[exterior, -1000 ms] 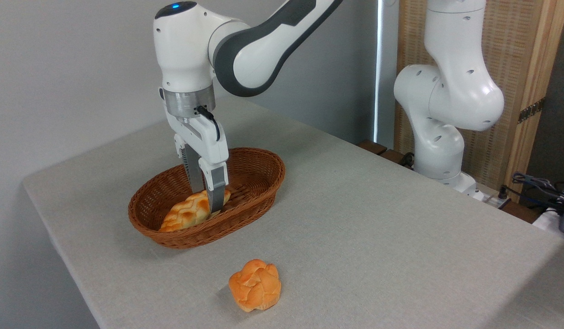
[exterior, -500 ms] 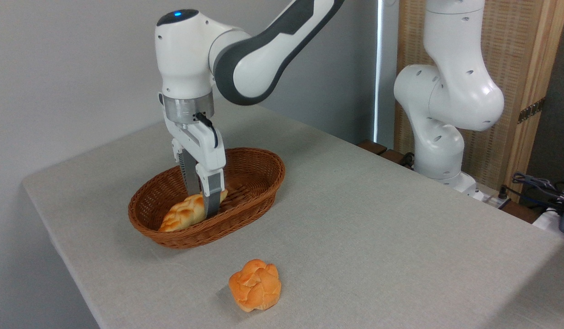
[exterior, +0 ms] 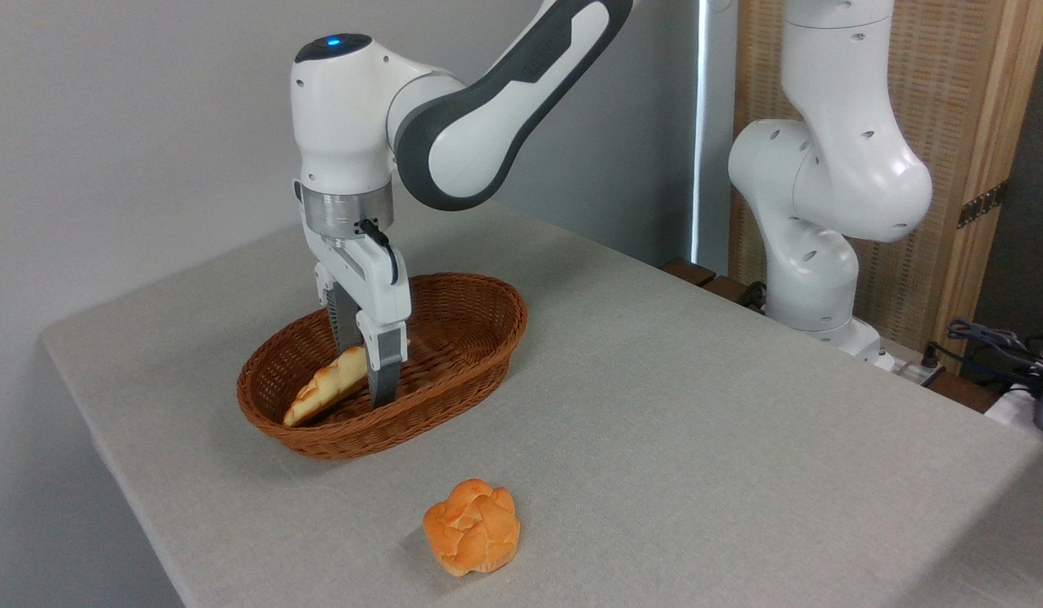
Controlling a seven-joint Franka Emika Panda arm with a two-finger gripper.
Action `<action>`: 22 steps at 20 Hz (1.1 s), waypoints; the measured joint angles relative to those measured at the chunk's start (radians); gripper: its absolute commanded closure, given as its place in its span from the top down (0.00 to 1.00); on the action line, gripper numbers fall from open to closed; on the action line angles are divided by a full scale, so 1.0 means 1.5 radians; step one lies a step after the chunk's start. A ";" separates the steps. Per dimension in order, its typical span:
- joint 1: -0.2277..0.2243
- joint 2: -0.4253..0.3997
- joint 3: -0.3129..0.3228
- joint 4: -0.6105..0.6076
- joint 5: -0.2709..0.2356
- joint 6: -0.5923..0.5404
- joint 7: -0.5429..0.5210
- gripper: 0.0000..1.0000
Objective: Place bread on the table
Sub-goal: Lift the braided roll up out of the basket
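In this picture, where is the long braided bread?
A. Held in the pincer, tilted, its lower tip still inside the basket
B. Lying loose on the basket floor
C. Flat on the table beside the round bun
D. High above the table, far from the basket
B: the pincer is open around the bread, which lies tilted on the basket floor.

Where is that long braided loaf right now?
The braided loaf is in the left half of the wicker basket, tilted, its upper end between the open fingers of the tool; the round bun lies on the table in front.
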 measured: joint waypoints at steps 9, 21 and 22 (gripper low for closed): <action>0.000 0.000 0.000 0.000 0.000 0.000 0.000 0.39; 0.000 0.000 -0.001 0.000 0.000 0.000 0.000 0.28; 0.000 0.000 -0.001 0.000 0.000 0.000 0.000 0.27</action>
